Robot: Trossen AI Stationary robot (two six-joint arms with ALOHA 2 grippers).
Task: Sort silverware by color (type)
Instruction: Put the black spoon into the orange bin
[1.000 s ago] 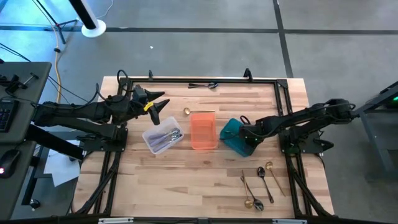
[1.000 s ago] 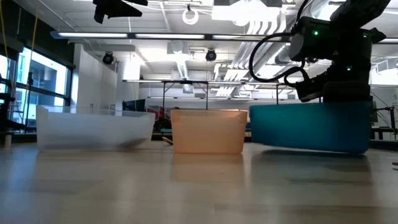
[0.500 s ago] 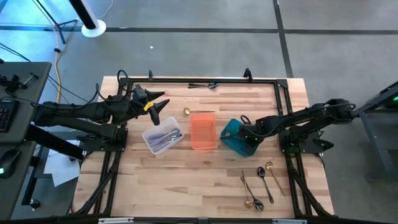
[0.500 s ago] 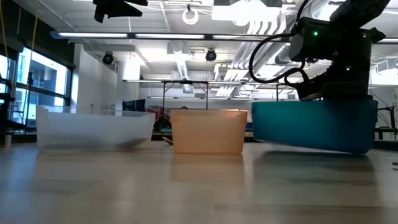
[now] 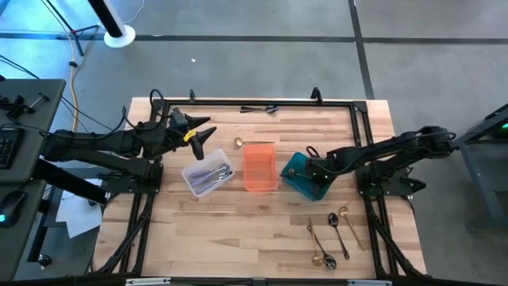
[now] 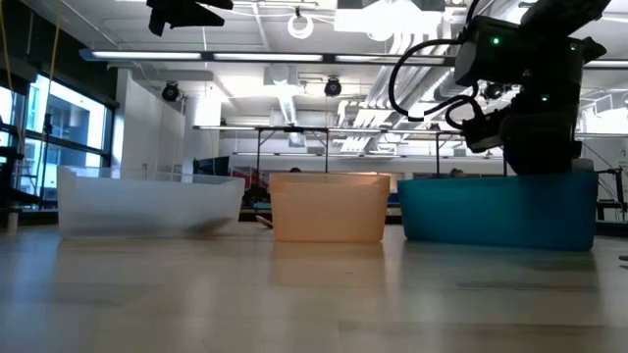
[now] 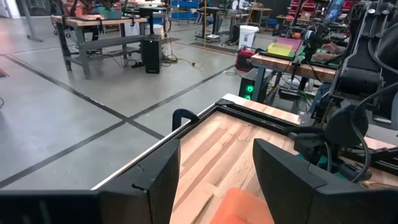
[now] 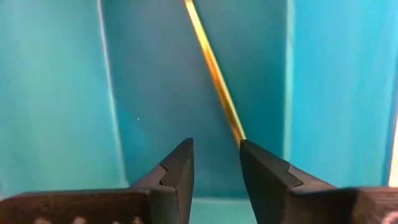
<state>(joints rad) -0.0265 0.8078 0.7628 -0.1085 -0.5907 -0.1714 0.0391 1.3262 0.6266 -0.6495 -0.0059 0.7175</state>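
Note:
My right gripper (image 5: 311, 169) reaches down into the teal bin (image 5: 295, 176), open (image 8: 214, 146). A gold piece's thin handle (image 8: 214, 68) lies on the bin floor and runs up to one fingertip. In the low view the teal bin (image 6: 496, 208) stands flat on the table and hides the fingers. My left gripper (image 5: 202, 131) hangs open (image 7: 217, 149) above the table, beyond the clear bin (image 5: 208, 178), which holds silver pieces. A gold spoon (image 5: 238, 143) lies beyond the orange bin (image 5: 259, 167). My right gripper points down into the teal bin with its fingers apart. The gold handle's end (image 8: 236, 134) disappears at the tip of one finger (image 8: 258, 162). I cannot tell whether that finger touches it.
Several loose spoons and forks (image 5: 332, 234), gold and dark, lie near the table's near right corner. Black pieces (image 5: 260, 107) lie at the far edge. A black frame rail runs around the table top. Bare wood shows in front of the three bins.
The teal bin was tipped, with its bottom raised off the table. It has come down and now stands level. My right arm's wrist has shifted slightly above it.

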